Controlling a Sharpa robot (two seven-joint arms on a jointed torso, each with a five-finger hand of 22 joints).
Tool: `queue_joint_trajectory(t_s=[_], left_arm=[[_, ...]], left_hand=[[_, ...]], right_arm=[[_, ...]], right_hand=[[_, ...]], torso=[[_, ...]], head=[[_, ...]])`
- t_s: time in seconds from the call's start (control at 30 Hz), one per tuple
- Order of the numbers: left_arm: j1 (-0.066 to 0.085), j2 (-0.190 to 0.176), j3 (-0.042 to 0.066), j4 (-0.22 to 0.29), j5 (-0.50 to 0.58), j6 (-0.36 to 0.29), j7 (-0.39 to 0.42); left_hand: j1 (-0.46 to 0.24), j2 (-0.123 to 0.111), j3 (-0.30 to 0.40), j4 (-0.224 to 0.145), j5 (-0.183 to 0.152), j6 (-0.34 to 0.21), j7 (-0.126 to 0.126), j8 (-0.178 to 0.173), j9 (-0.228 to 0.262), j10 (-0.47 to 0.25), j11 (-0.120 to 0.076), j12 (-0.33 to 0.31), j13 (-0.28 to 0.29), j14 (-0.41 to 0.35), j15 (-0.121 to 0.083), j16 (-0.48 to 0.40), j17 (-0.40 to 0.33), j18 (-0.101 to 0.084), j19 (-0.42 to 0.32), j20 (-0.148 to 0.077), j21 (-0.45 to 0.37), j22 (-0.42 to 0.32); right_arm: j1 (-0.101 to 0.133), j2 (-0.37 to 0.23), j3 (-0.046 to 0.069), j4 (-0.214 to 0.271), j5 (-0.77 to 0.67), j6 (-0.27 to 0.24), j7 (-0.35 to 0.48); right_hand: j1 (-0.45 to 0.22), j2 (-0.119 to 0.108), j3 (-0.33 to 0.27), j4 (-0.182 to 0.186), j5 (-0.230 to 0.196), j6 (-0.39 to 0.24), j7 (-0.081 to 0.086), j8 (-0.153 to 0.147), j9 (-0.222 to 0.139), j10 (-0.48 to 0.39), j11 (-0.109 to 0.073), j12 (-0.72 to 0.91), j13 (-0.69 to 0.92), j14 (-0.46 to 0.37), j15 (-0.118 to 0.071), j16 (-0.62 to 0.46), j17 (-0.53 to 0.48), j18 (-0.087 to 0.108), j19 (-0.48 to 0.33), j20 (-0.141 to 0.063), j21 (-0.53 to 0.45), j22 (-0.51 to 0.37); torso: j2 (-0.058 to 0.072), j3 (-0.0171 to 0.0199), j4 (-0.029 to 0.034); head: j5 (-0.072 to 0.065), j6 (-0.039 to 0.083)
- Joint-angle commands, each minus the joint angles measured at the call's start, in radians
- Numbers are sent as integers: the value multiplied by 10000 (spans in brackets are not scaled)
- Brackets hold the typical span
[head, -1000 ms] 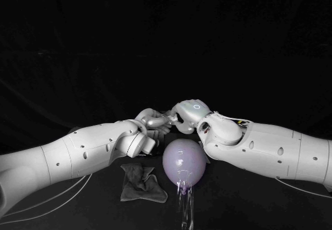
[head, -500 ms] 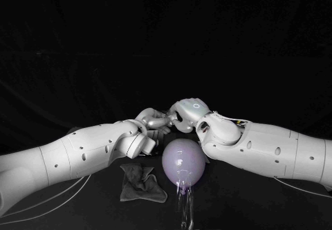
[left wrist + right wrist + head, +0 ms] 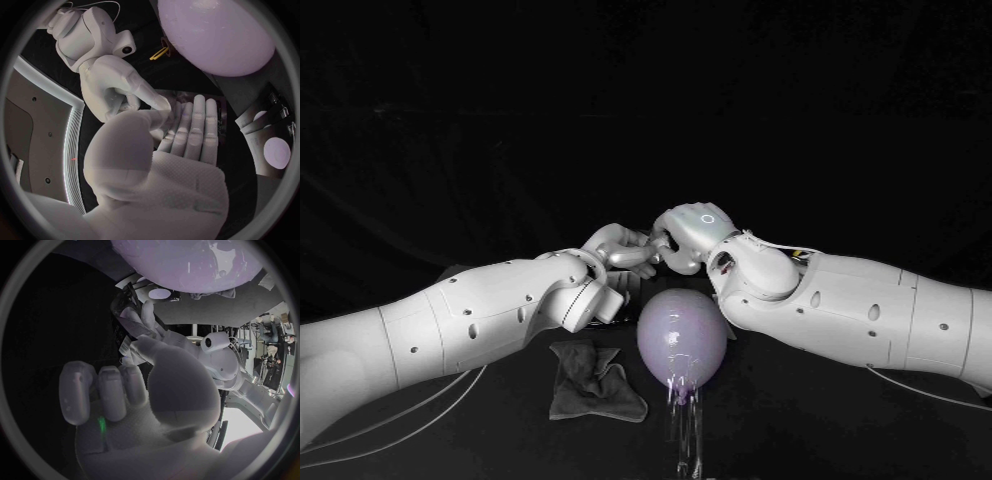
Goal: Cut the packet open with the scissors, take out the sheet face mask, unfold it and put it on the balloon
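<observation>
1. Beyond the far end of the lilac oval rubber balloon (image 3: 682, 340), the left hand (image 3: 620, 248) and the right hand (image 3: 687, 235) meet above the black counter (image 3: 790, 430). They are probably raised there so that the packet can be worked between them.
2. The left hand's fingers lie straight and together along the dark glossy packet (image 3: 124, 325), which bears a white barcode label. I judge that this hand is grasping the packet and presenting it to the other hand.
3. The right hand's fingers are curled in and its thumb reaches towards the packet. I cannot tell whether it grips anything.
4. The packet is not the only container. Its edge is hidden, so I cannot tell whether it is cut open or whether the mask is inside.
5. The balloon lies between the forearms, within reach for the mask. A dark grey crumpled cloth (image 3: 596, 382) lies just left of it.
</observation>
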Motion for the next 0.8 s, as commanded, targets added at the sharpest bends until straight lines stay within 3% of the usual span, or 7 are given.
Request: queue_joint_trajectory(t_s=[0.03, 0.57, 0.8], left_arm=[[22, 2, 11, 96, -394, 212, 277], [19, -105, 9, 318, -1036, 253, 437], [18, -177, 9, 496, -1438, 360, 586]], left_hand=[[127, 17, -60, -27, -46, 82, 93, 44, -9, -141, 8, -49, -14, 60, -12, -49, -19, 132, -58, 35, 41, 4], [249, 56, -89, -55, -48, 38, 67, 12, -25, -433, 31, -57, -15, 28, 16, -109, -88, 127, -99, 47, 108, 27], [306, 86, -116, -61, -50, 14, 58, -9, -36, -617, 52, -65, -16, -8, 37, -155, -134, 124, -137, 57, 153, 45]], right_arm=[[5, 17, 6, -40, -109, 151, 111], [6, -32, 6, -78, -111, 655, 227], [7, -88, 6, -66, -125, 627, 135]], right_hand=[[142, -41, 12, -75, -53, 23, -28, -52, -13, 656, -76, 30, 2131, 1044, -82, 54, 2635, -45, 325, -14, 32, 2195], [365, -42, 85, -240, -49, 80, -72, -76, -69, 650, -118, 17, 2125, 1044, -119, 54, 2635, -42, 312, -80, 18, 2190], [358, -69, 68, -250, -56, 70, -82, -87, -79, 648, -124, 13, 2122, 1044, -123, 54, 2635, -45, 318, -87, 29, 2194]], torso=[[0, 1, -11], [-2, 3, -3], [-2, -3, -9]], head=[[-4, -6], [-15, 7], [-30, 12]])
